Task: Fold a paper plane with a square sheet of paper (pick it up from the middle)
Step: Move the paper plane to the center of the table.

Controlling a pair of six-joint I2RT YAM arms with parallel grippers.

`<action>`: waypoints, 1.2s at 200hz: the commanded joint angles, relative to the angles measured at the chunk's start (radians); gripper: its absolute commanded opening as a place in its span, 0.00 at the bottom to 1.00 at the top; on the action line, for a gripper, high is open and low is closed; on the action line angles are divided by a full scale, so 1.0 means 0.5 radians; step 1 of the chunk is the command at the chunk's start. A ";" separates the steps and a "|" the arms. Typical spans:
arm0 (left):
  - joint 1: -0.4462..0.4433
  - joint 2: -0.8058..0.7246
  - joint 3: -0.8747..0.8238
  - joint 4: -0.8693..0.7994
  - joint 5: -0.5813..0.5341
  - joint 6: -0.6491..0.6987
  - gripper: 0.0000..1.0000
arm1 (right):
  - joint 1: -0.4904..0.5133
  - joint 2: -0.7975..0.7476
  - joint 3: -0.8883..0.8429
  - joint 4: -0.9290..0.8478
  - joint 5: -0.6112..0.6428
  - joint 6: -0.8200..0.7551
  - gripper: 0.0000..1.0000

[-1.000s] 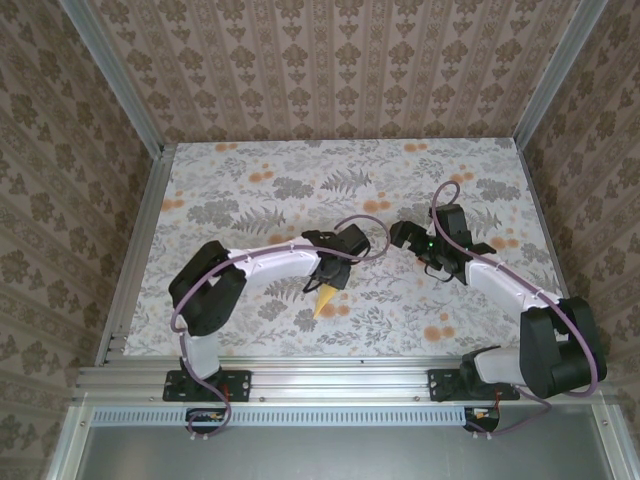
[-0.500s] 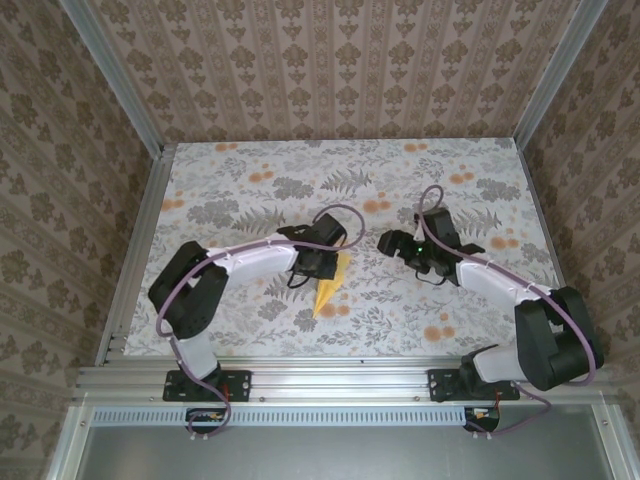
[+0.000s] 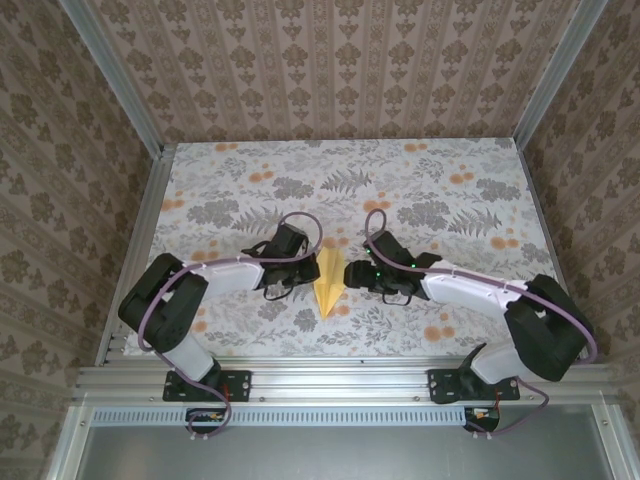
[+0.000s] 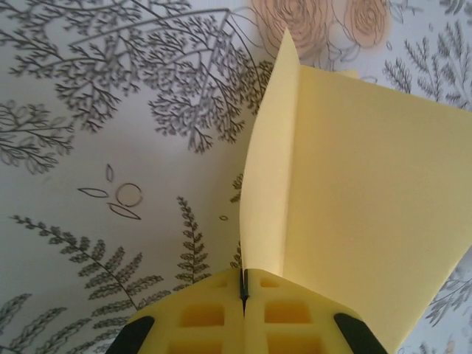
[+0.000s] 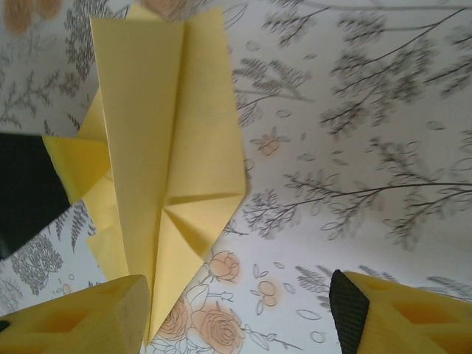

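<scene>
While left arm (image 3: 225, 272) and right arm (image 3: 470, 290) stretch low inward, left fingers (image 4: 210, 313) pinch the paper plane (image 4: 354, 184), right fingers (image 5: 398, 317) spread

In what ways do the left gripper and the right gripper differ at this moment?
The left gripper is shut on a raised flap of the paper plane; the right gripper is open, clamping nothing. The left gripper is at the plane's left side, the right gripper at its right. Both have yellow fingers.
</scene>
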 commanded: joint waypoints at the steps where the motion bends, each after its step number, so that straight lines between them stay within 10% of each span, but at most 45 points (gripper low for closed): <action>1: 0.018 -0.031 -0.079 0.258 0.104 -0.146 0.05 | 0.105 0.112 0.127 -0.097 0.055 0.003 0.66; 240: 0.092 0.026 -0.173 0.340 0.215 -0.203 0.04 | 0.282 0.526 0.229 0.286 -0.129 0.084 0.54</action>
